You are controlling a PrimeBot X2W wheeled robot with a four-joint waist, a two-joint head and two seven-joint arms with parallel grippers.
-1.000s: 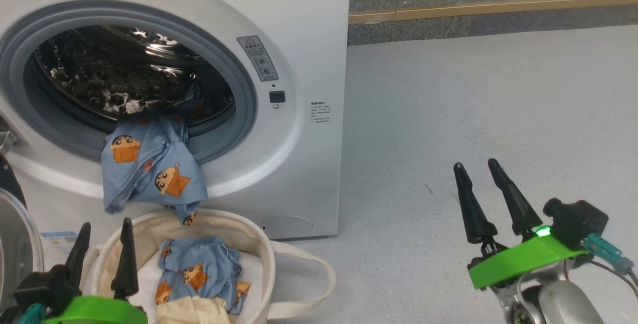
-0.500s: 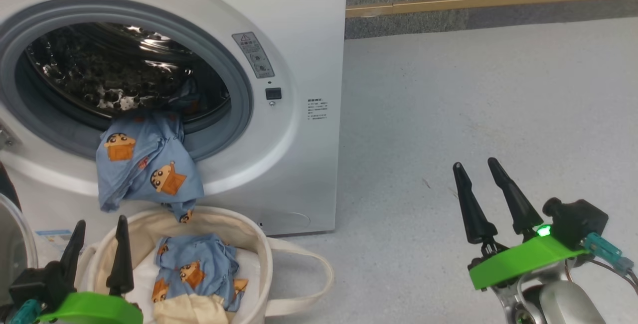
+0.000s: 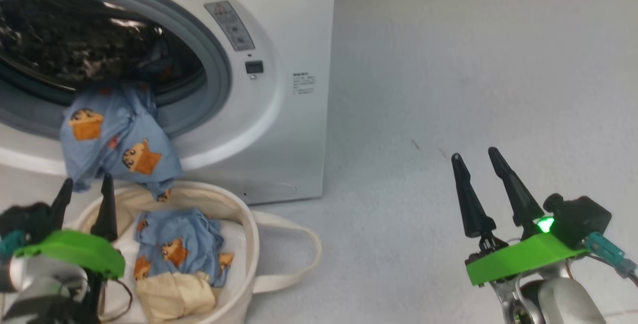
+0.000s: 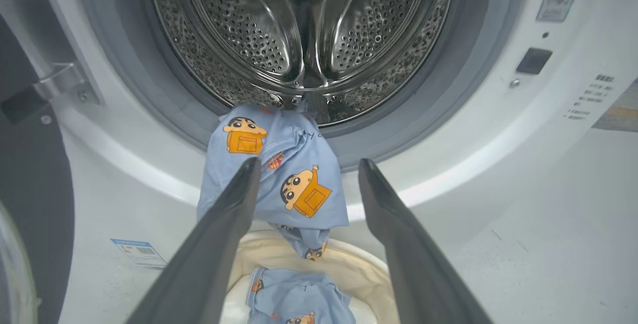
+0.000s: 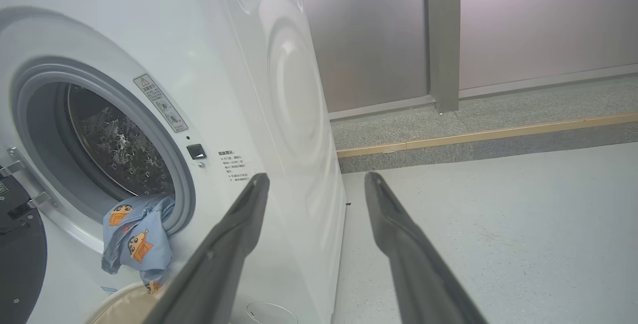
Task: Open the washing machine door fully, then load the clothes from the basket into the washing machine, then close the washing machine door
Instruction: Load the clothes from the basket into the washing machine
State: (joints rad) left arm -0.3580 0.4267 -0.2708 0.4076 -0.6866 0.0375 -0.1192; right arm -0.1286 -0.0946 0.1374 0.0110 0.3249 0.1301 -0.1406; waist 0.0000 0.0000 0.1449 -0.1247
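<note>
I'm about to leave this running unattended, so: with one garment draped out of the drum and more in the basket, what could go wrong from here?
1. The cartoon-boy-print garment hangs over the grey gasket, mostly outside; it could slide back out or get pinched by the door.
2. The open left pincer hovers by the basket rim and might snag canvas instead of the cream cloth.

Place: looks like a lab or demo hall with a laundry corner, not somebody's house tbh
Appliance: white front-loading washing machine (image 5: 279,89) standing by itself on open floor
Floor: pale grey speckled floor (image 3: 473,65), wide like a hall
Walls: frosted grey panels (image 5: 538,20) split by a grey pillar (image 5: 442,35)
Edge: raised granite-look step (image 5: 498,112) with a tan strip (image 5: 488,134)
Laundry bit: canvas basket (image 3: 251,254) of clothes (image 3: 174,244) right by the machine
</note>
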